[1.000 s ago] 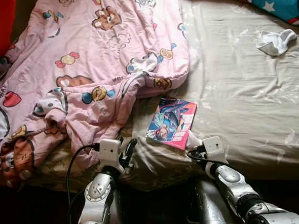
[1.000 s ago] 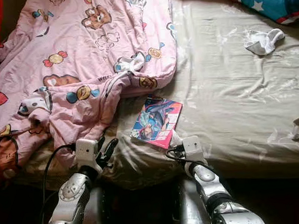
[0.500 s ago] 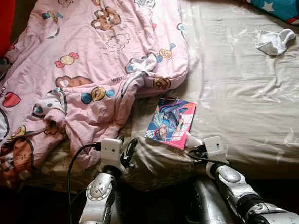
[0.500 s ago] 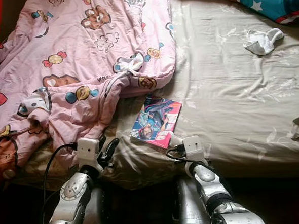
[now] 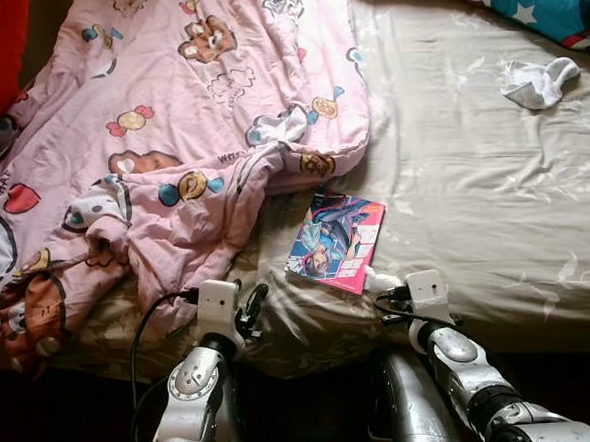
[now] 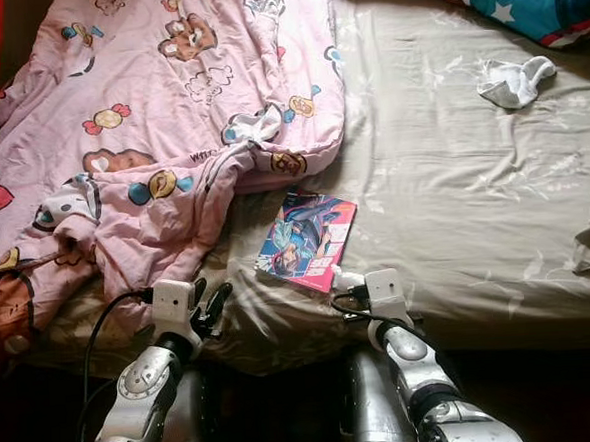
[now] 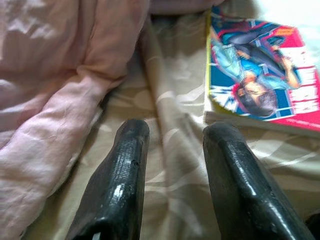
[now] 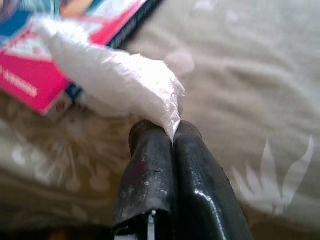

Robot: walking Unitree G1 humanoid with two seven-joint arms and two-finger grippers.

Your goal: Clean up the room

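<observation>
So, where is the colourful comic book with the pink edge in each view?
Left eye: comic book lower centre on beige sheet.
Right eye: lower centre.
Left wrist: upper right.
Right wrist: upper left.
Shared landmark: the sheet.

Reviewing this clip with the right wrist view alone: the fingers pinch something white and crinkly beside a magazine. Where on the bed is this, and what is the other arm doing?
Observer: The right gripper sits at the near edge of the bed, shut on the white plastic scrap, just beside the magazine.
Operator: And the left arm?
Observer: The left gripper is open, held above the sheet between the pink blanket and the magazine, holding nothing.
Operator: Anything else to tidy?
Observer: A crumpled white cloth lies far back on the robot's right, near a colourful pillow.
</observation>
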